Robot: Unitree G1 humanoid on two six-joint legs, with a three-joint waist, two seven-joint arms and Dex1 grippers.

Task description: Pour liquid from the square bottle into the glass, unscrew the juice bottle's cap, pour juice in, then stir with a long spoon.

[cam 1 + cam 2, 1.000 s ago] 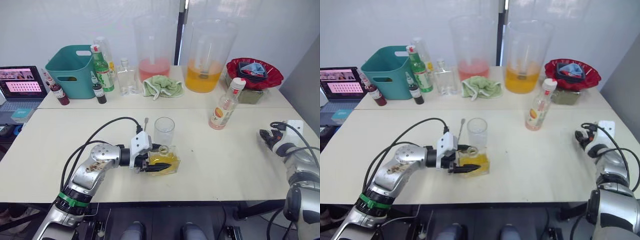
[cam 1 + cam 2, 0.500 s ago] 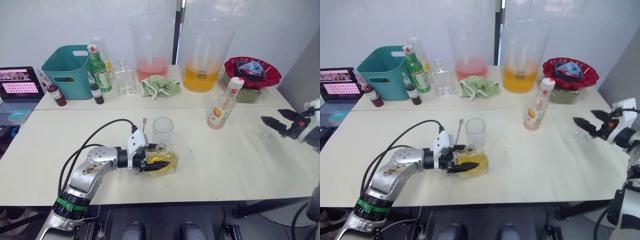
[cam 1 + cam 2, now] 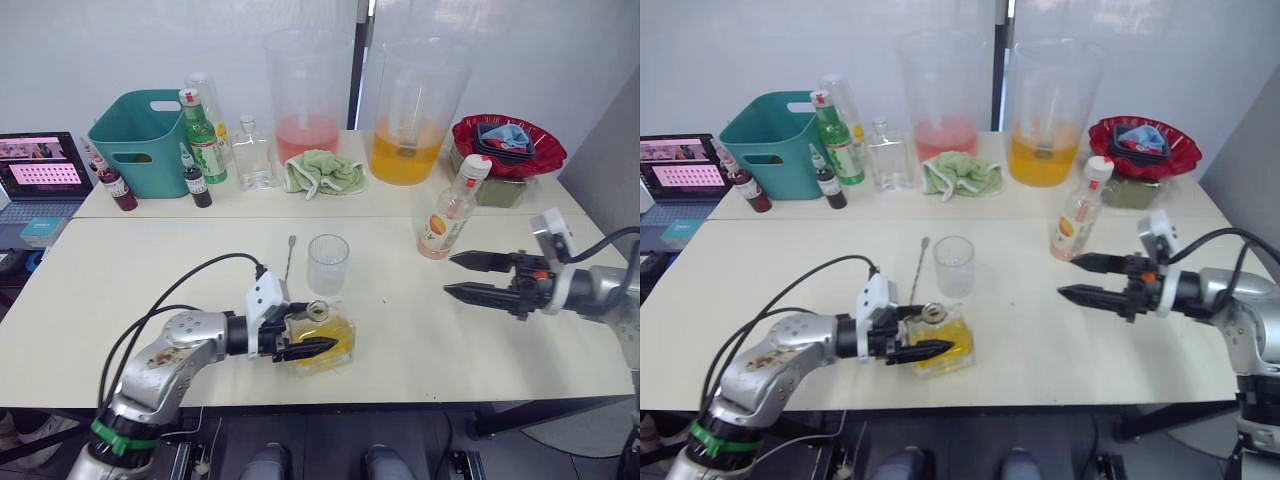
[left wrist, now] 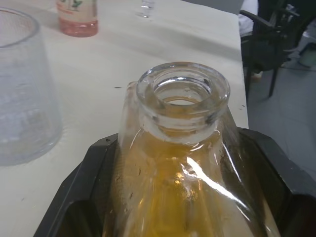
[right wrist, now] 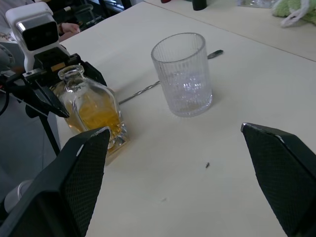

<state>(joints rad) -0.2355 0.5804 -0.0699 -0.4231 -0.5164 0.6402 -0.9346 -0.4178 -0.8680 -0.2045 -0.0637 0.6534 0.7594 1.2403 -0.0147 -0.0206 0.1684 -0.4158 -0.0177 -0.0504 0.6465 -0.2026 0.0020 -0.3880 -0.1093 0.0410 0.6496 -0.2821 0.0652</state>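
The square bottle (image 3: pixel 328 333) holds yellow liquid and stands upright on the table with its mouth uncapped, in front of the glass. My left gripper (image 3: pixel 333 347) is shut on its sides; in the left wrist view the black fingers (image 4: pixel 84 197) flank the square bottle (image 4: pixel 177 168). The empty ribbed glass (image 3: pixel 328 263) stands just behind it, with the long spoon (image 3: pixel 289 255) lying to its left. The capped juice bottle (image 3: pixel 451 212) stands to the right. My right gripper (image 3: pixel 449 274) is open, pointing left in front of the juice bottle, nothing between its fingers.
At the back stand two large pitchers, one with red liquid (image 3: pixel 305 95) and one with orange (image 3: pixel 410 110). With them are a teal basket (image 3: pixel 140 140), a green bottle (image 3: pixel 205 135), small bottles, a green cloth (image 3: pixel 325 172) and a red bowl (image 3: pixel 508 145). A laptop (image 3: pixel 40 165) sits far left.
My right gripper has swung in from the table's right edge towards the middle and stands open near the juice bottle. The left gripper keeps hold of the square bottle, shifted slightly forward.
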